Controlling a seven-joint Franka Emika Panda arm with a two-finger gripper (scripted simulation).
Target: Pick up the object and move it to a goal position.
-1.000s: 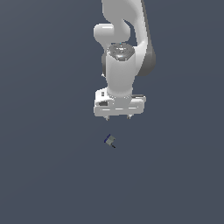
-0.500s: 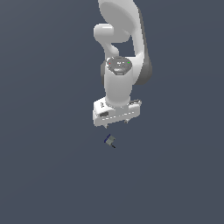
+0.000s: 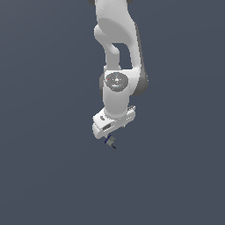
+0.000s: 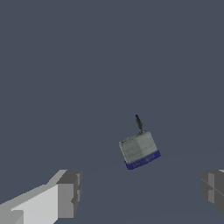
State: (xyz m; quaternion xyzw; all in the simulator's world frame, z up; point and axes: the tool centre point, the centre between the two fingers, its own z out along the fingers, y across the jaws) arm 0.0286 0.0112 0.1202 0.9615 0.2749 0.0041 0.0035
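Note:
The object [image 3: 110, 141] is a tiny grey boxy piece with a dark blue edge and a thin black stub. It lies on the flat grey surface just below the white gripper [image 3: 110, 133] in the exterior view. In the wrist view the object [image 4: 139, 149] lies between and beyond the two grey fingertips [image 4: 69, 194], which stand wide apart and touch nothing. The gripper [image 4: 140, 192] is open and empty, close above the object.
The white arm [image 3: 117, 52] comes down from the top of the exterior view. Plain dark grey ground [image 3: 44, 176] lies all around.
The gripper has come down and turned, moving toward the object. The object has not moved.

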